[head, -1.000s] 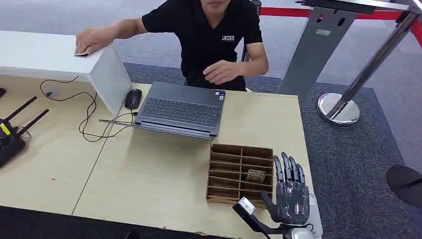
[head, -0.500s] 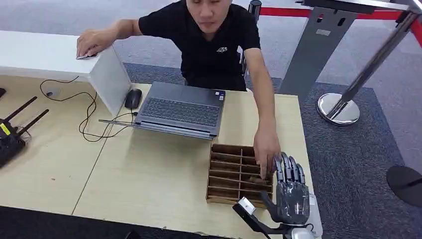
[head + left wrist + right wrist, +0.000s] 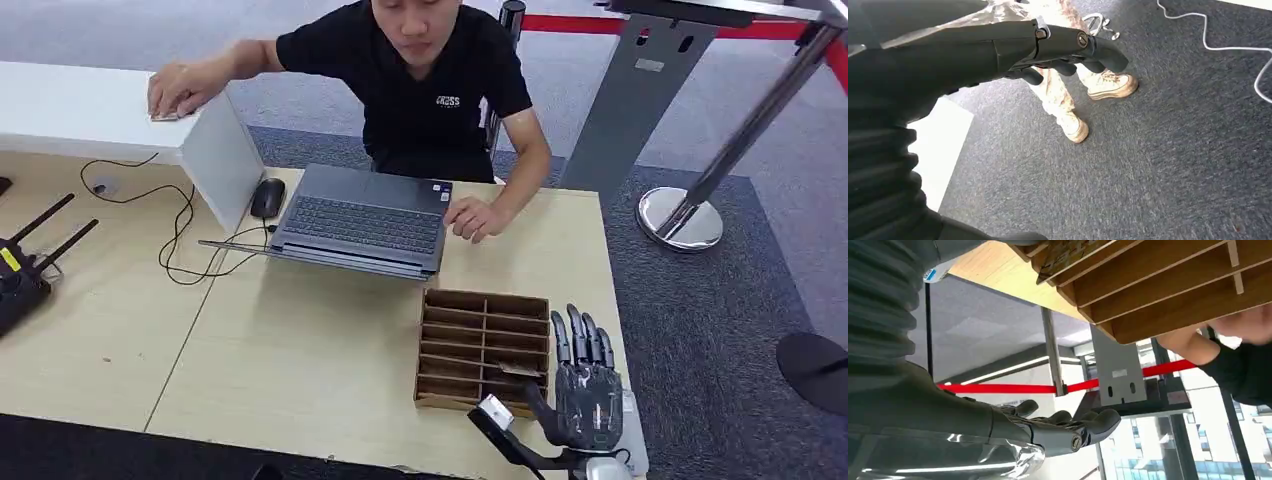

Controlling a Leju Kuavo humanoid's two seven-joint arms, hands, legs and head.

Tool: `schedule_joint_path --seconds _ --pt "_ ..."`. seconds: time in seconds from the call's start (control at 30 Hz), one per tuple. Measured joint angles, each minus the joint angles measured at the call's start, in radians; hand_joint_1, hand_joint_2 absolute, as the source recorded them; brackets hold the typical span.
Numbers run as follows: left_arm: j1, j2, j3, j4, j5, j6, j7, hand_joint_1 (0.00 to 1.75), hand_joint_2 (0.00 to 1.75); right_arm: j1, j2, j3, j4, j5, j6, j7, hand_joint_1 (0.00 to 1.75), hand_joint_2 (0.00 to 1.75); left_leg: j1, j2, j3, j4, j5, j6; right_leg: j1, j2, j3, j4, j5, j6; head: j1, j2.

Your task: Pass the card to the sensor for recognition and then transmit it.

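The card (image 3: 517, 369) lies in a right-hand slot of the wooden organizer (image 3: 483, 350), in a row toward the robot's side, leaning at a slant against the divider; in the right wrist view its patterned face (image 3: 1068, 255) pokes out of the slats. The organizer sits on the light wooden table (image 3: 300, 350) near its right edge. Just beside it, on the side away from the laptop, the robot's right hand (image 3: 583, 385) rests flat with its fingers (image 3: 576, 337) stretched out side by side along the box's edge, holding nothing and not touching the card; the right wrist view shows the same hand (image 3: 1048, 427) with its fingers extended and apart from the box. The left hand (image 3: 1048, 47) hangs down over grey carpet, fingers loosely extended and holding nothing, with a pair of tan shoes (image 3: 1098, 100) on the floor beyond it. Farther back on the table is an open grey laptop (image 3: 360, 222), with a black mouse (image 3: 267, 198) and loose black cables (image 3: 190, 235) beside it. A person in a black shirt (image 3: 430, 90) leans over the far edge, one hand (image 3: 476, 217) resting at the laptop's right corner, the other (image 3: 180, 88) pressed on top of a white box-shaped stand (image 3: 130, 120). A black device with antennas (image 3: 25, 270) lies at the table's left side.
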Motion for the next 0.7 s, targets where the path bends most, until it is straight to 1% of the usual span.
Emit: schedule_joint_path --seconds 0.53,0.7 --pt "0.000 0.000 0.002 0.000 -0.012 0.000 0.000 0.00 1.75 -0.002 0.001 0.001 0.009 -0.010 0.000 0.000 0.00 1.75 0.000 0.000 0.000 0.000 0.000 0.000 0.000 0.000 0.000 0.000 0.000 0.000 0.000 0.000" --pt "0.000 0.000 0.002 0.000 -0.013 0.000 -0.002 0.00 1.75 -0.015 0.008 0.010 0.016 -0.022 -0.004 0.000 0.00 1.75 0.000 0.000 0.000 0.000 0.000 0.000 0.000 0.000 0.000 0.000 0.000 0.000 0.000 0.000"
